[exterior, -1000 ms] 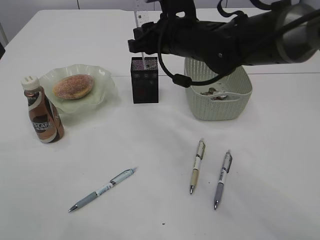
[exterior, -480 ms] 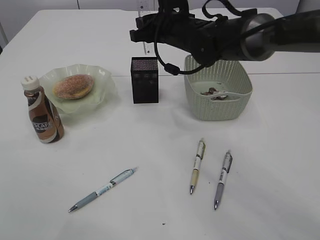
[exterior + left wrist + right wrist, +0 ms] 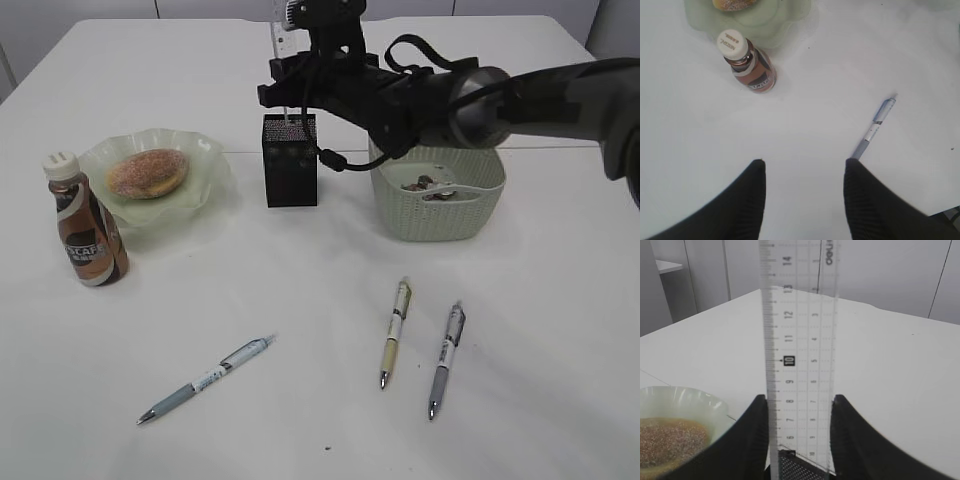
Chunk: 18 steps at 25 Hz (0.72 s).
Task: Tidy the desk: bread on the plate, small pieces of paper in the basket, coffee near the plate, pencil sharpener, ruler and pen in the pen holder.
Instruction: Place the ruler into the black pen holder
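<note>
— While the right gripper (image 3: 797,415) pinches the clear plastic ruler (image 3: 797,340) upright, has it dropped?
— Yes; the tip is now in the black square pen holder (image 3: 289,160), I think (mouth partly hidden). Release next.
— Left gripper (image 3: 805,172)?
— Half-open, empty, above the grey-blue pen (image 3: 874,128).

Right arm (image 3: 480,95) reaches left across the middle; left fingers (image 3: 752,195) spread apart.
</note>
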Available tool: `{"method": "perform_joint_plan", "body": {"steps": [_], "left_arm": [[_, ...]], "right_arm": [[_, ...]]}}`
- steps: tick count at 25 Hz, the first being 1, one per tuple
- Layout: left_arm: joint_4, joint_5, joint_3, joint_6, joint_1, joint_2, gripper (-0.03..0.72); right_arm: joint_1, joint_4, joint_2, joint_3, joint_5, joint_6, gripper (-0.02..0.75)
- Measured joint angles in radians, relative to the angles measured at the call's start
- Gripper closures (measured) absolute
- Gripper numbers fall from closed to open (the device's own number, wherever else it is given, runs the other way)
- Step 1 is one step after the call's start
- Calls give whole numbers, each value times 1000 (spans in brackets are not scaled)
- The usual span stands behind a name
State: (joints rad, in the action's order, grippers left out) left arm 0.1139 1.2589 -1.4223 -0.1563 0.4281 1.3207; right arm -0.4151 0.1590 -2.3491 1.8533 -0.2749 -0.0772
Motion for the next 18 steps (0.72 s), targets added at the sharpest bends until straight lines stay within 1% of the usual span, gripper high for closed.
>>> {"method": "perform_joint_plan", "body": {"steps": [13,18], "left_arm": [[4,-2,0,0,0,12,318],[4,-2,0,0,0,15,318]], "right_arm": [[0,-11,-53,20,-24,0,470],[0,-13,-53,20,-24,0,456]]}}
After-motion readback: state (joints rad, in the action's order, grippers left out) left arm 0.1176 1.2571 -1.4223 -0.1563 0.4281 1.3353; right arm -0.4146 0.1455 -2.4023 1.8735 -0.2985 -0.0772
